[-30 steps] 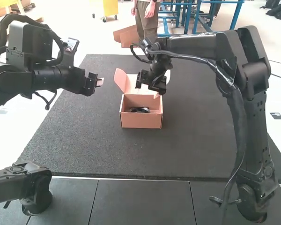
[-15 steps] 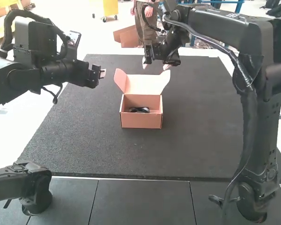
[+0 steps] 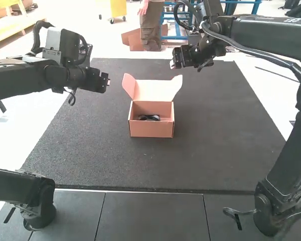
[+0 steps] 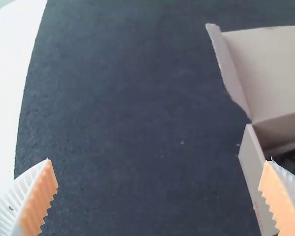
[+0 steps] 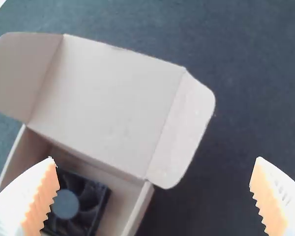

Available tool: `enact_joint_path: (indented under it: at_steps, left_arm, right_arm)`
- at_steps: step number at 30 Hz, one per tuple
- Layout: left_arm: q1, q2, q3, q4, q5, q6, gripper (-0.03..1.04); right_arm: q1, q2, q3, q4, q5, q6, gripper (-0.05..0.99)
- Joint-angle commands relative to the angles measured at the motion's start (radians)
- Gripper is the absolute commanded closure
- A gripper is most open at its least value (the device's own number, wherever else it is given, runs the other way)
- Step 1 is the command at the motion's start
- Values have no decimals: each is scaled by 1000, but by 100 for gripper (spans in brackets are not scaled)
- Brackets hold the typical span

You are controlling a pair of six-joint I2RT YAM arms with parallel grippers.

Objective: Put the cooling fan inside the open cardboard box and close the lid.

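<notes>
The right pincer [image 3: 188, 57] hangs with its ribbed, orange-padded fingers spread wide and holding nothing, high above the far edge of the dark mat [image 3: 90, 140] and somewhat beyond the cardboard box [image 3: 150, 125]. In its own wrist view the right pincer [image 5: 153, 162] looks down on the raised lid [image 5: 103, 113] and on the cooling fan [image 5: 73, 206], which already lies flat on the bottom of the box. The left pincer [image 3: 103, 83] is just as wide and empty, held above the mat to the left of the box and well apart from it. The lid [image 3: 153, 89] stands upright along the far wall with its two side flaps [image 5: 184, 132] splayed outward, so the step in hand is, I judge, the closing. To do it well, the right arm should come down behind the lid panel and push it forward and down in one arc (a light box like this will probably skid on the counter if shoved low). The left pincer could steady the near or left wall, and the side flaps need nudging inward first so that they slide inside and do not buckle. The cardboard faces on show are plain, with no readable writing or label.
</notes>
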Motion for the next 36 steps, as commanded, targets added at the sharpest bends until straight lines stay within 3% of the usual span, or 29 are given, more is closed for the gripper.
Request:
enact_joint_path:
  at_steps: [1,8,12,17,20,23,32,36]
  left_arm:
    - [18,54,58,26,-37,-24,4]
    - [16,208,127,65,-42,-58,4]
    - [21,294,173,88,-43,-79,4]
    - [18,378,226,115,-57,-84,4]
    - [21,422,252,125,-71,-87,4]
    - [21,465,279,134,-89,-89,4]
    - [35,588,346,161,-163,-89,4]
    - [46,631,383,162,-170,-90,4]
  right_arm:
    - [-2,-57,-69,38,17,-20,4]
    - [-3,-132,-199,131,51,-61,4]
    - [-3,-174,-279,219,99,-117,4]
    - [-5,-207,-359,277,119,-150,4]
    - [-11,-226,-414,334,146,-219,4]
    - [-28,-241,-451,404,148,-232,4]
    - [-77,-243,-459,452,132,-241,4]
    - [-98,-237,-459,466,111,-239,4]
